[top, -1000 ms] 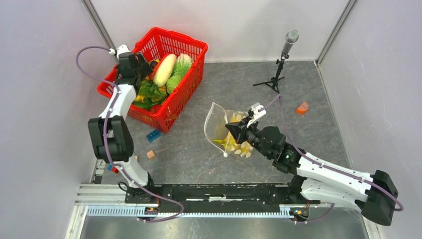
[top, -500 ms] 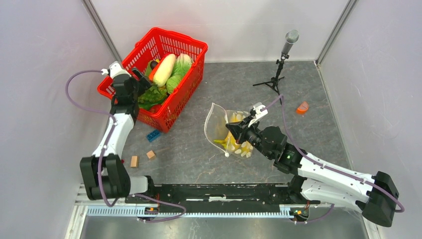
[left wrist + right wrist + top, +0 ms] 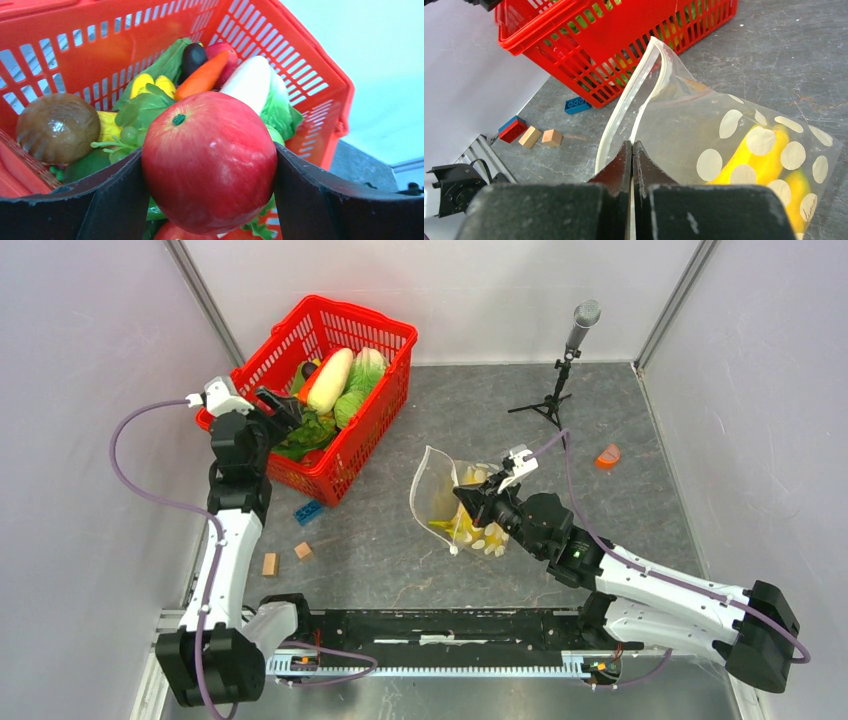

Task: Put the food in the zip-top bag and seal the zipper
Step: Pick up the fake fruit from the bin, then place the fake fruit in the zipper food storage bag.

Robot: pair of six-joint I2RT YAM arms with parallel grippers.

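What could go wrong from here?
1. The left gripper holds a round, glossy apple with jaws spread wide, contact only at its sides; it may slip out on the carry.
2. The right gripper pinches the zip-top bag at one spot on the zipper; the mouth looks narrow for the apple, which may snag the rim or push the floppy bag away.

The small orange piece [image 3: 606, 455] was too small to identify overhead; the glossy red toy apple [image 3: 210, 160] hid much of the red plastic basket's [image 3: 311, 97] contents from the left wrist camera
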